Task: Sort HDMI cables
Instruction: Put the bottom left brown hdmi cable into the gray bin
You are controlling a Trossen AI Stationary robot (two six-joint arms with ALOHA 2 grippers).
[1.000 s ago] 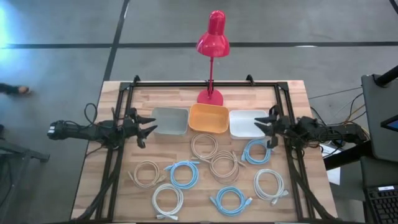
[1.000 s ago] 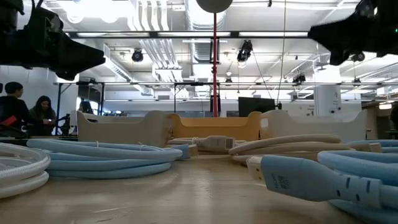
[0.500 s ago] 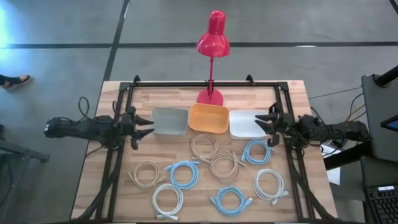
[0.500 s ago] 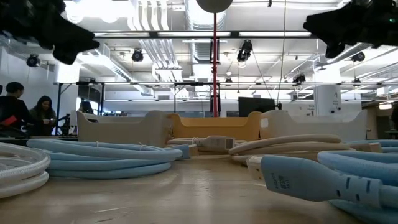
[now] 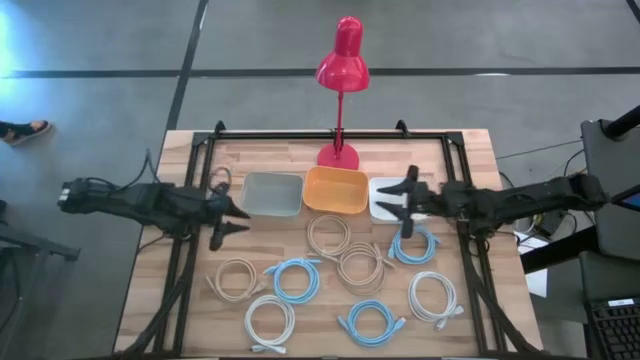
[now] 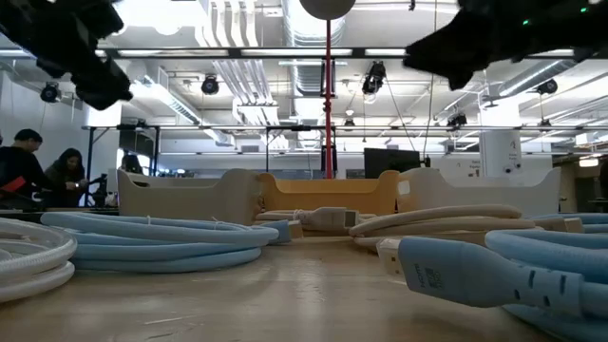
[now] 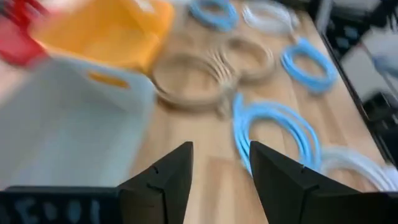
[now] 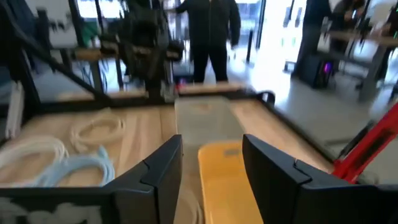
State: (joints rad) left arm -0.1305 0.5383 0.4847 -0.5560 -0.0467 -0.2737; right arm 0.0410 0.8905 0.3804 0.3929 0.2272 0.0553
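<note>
Several coiled HDMI cables lie flat on the wooden table. Beige-tan coils [image 5: 328, 235] [image 5: 361, 267] [image 5: 236, 280], light blue coils [image 5: 296, 278] [image 5: 413, 243] [image 5: 372, 322] and white coils [image 5: 270, 322] [image 5: 433, 296] show in the high view. My left gripper [image 5: 240, 218] hovers open beside the grey bin [image 5: 273, 194], above bare wood. Its wrist view shows its open fingers [image 7: 217, 180] with a blue coil [image 7: 273, 130] ahead. My right gripper [image 5: 392, 208] hovers open over the white bin [image 5: 385, 190], beside a blue coil. Its open fingers [image 8: 211, 180] face the orange bin [image 8: 224, 168].
Three bins stand in a row across the table's middle: grey, orange [image 5: 334, 190] and white. A red desk lamp [image 5: 340, 60] stands behind them on its base [image 5: 338, 155]. Black frame rails run along both table sides. People show in the room beyond [image 8: 211, 31].
My right gripper has moved toward the table's left, from the right rail to over the white bin. My left gripper has swung a little toward the near edge beside the grey bin. Both have stayed open. No cable has moved.
</note>
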